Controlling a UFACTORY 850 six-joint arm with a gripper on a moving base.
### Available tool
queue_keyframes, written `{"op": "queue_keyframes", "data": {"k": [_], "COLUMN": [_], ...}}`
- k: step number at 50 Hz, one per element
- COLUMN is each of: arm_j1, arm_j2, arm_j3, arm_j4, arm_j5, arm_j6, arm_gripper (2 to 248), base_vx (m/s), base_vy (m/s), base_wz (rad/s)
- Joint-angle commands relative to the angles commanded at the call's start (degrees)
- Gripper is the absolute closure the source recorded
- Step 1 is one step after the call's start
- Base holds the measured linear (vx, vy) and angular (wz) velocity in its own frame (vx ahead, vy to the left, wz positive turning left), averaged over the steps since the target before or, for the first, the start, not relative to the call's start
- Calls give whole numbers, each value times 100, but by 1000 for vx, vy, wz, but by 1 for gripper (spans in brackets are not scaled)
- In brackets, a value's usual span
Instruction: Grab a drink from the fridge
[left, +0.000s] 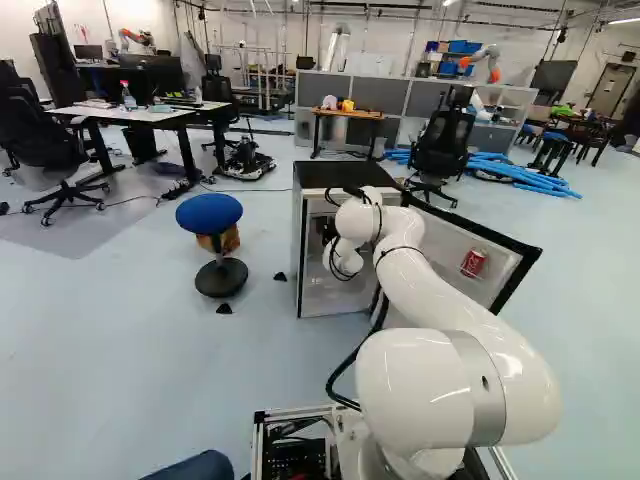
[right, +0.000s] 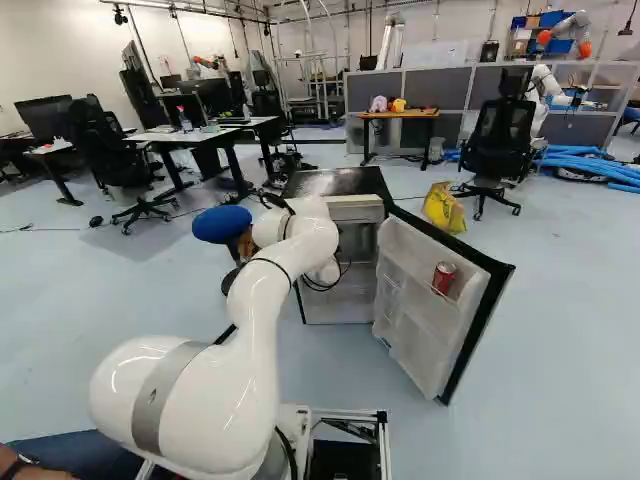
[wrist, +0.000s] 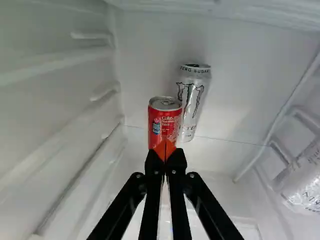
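Black claw pressed together, orange pads meeting, red can just ahead, contact with it unclear

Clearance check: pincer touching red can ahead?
Cannot tell. In the wrist view the shut pincer overlaps the red can at its lower front, hiding any gap.

Red cans: two; silver cans: two; fridge: one.

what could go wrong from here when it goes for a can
The gripper is shut with its tips right at the red can, so pushing ahead unopened would likely shove or tip it.

The tall silvery can stands close behind, so it might get knocked too.

Backing out, the arm could bump the open door and rattle the can on its shelf.
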Motion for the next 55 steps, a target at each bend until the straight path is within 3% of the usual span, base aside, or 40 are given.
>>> {"op": "queue_keyframes", "data": {"k": [8, 9, 13, 14, 19, 20, 24, 25, 29, 30, 34, 35, 55], "arm_j1": [-1, -2, -3, -3, -4, -4, -4, -4, -4, -4, -4, -4, -3], "arm_j2": [30, 37, 69, 78, 109, 109, 109, 109, 109, 109, 109, 109, 80], "arm_j3": [52, 64, 119, 134, 188, 188, 188, 188, 188, 188, 188, 188, 139], "arm_j4": [0, 0, 0, 0, 0, 0, 0, 0, 0, 0, 0, 0, 0], "arm_j5": [0, 0, 0, 0, 0, 0, 0, 0, 0, 0, 0, 0, 0], "arm_j6": [0, 0, 0, 0, 0, 0, 0, 0, 0, 0, 0, 0, 0], "arm_gripper": [219, 190, 190, 156, 156, 120, 120, 83, 83, 45, 45, 8, 3], "base_vx": [0, 0, 0, 0, 0, 0, 0, 0, 0, 0, 0, 0, 0], "base_vy": [0, 0, 0, 0, 0, 0, 0, 0, 0, 0, 0, 0, 0], "base_wz": [0, 0, 0, 0, 0, 0, 0, 0, 0, 0, 0, 0, 0]}}
